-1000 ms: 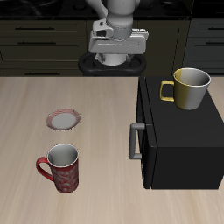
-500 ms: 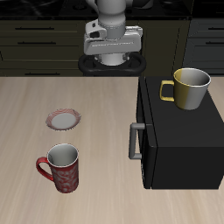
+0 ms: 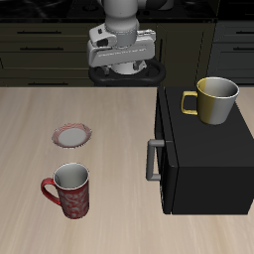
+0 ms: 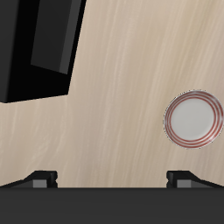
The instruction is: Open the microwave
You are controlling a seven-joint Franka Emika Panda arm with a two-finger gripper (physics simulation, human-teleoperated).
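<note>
The microwave (image 3: pixel 206 149) is a large matte black box standing on the wooden table, its door shut and its grey vertical bar handle (image 3: pixel 153 161) facing the middle of the table. In the wrist view the microwave (image 4: pixel 35 44) shows as a black block. My gripper (image 3: pixel 122 55) hangs high over the back of the table, well apart from the handle. It is open, its two dark fingertips (image 4: pixel 40 178) spread wide with nothing between them.
A yellow mug (image 3: pixel 215 99) stands on top of the microwave. A small red-rimmed plate (image 3: pixel 72 134) lies on the table, also seen from the wrist as the plate (image 4: pixel 191 119). A red patterned mug (image 3: pixel 69 190) stands nearer the front edge. Dark drawer cabinets (image 3: pixel 45 45) line the back.
My gripper has drifted a little sideways, away from the microwave's side. Nothing on the table has moved.
</note>
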